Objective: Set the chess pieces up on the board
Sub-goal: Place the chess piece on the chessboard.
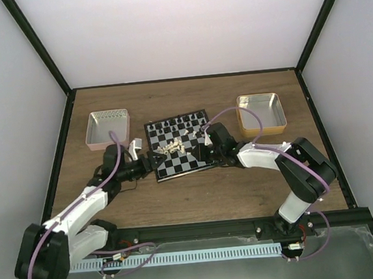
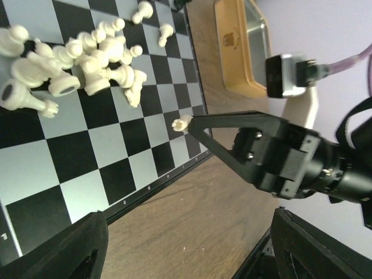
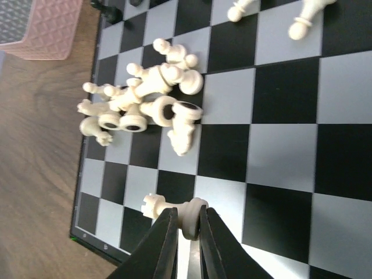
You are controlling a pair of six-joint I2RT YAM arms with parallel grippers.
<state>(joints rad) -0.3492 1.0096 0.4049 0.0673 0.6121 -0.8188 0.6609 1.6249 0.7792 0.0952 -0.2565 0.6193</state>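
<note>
One pink tray (image 1: 108, 145), one yellow tray (image 1: 262, 131) flank board (image 1: 183, 166).

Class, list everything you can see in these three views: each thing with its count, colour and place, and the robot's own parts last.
board: one, black and white chequers, middle of the table
chess pieces: cream-white, mostly a toppled heap on the board, too overlapped to count
held piece: one, cream-white, pinched low over the board
black pieces: black, a row along the board's far edge, too small to count
pink tray: one, pink, left of the board
yellow tray: one, yellow, right of the board
table: one, brown wood
left gripper: one, black, open, at the board's left edge
right gripper: one, black, shut on the held piece
</note>
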